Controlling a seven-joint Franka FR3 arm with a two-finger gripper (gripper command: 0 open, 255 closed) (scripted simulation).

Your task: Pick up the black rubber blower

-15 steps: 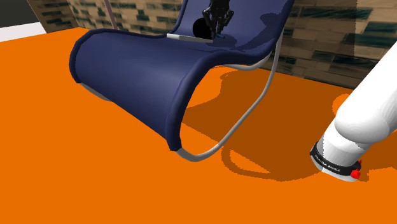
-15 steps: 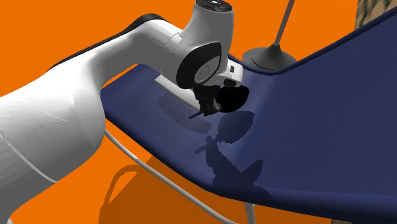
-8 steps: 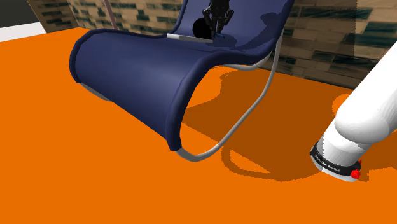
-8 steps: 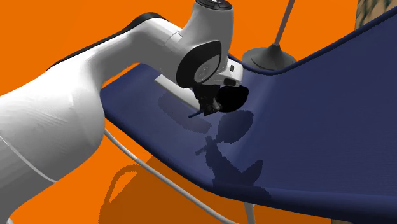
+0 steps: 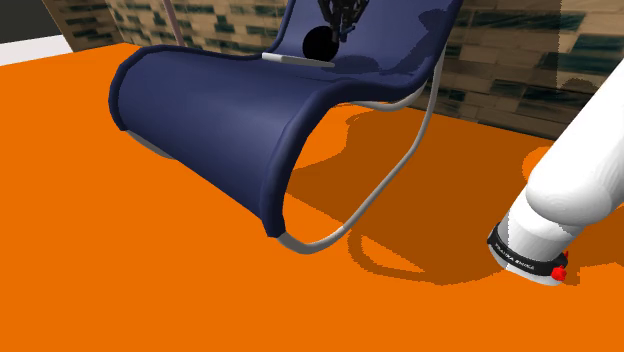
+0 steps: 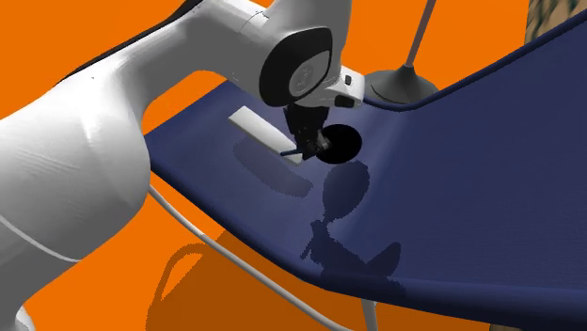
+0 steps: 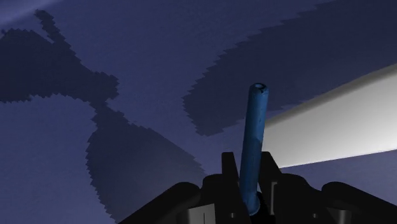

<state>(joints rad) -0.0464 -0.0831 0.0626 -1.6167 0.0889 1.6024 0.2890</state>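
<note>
The blower has a round black bulb (image 5: 320, 43) (image 6: 342, 144) and a thin blue nozzle (image 7: 254, 133). My black gripper (image 5: 343, 14) (image 6: 309, 141) (image 7: 250, 168) is shut on it, the fingers (image 7: 230, 173) clasping the nozzle's base. It hangs a little above the seat of a navy blue lounge chair (image 5: 230, 110) (image 6: 452, 188) (image 7: 159, 38). The bulb's shadow (image 6: 345, 193) lies apart from it on the fabric.
A flat white slab (image 5: 298, 61) (image 6: 266, 134) (image 7: 331, 121) lies on the seat beside the blower. The chair stands on an orange floor (image 5: 120, 270) on a curved metal frame (image 5: 380, 190). A grey lamp base (image 6: 404, 83) sits behind it, near a brick wall (image 5: 520, 70).
The gripper has risen with the blower in it, lifting the bulb off the seat. The bulb's shadow has parted from it.
</note>
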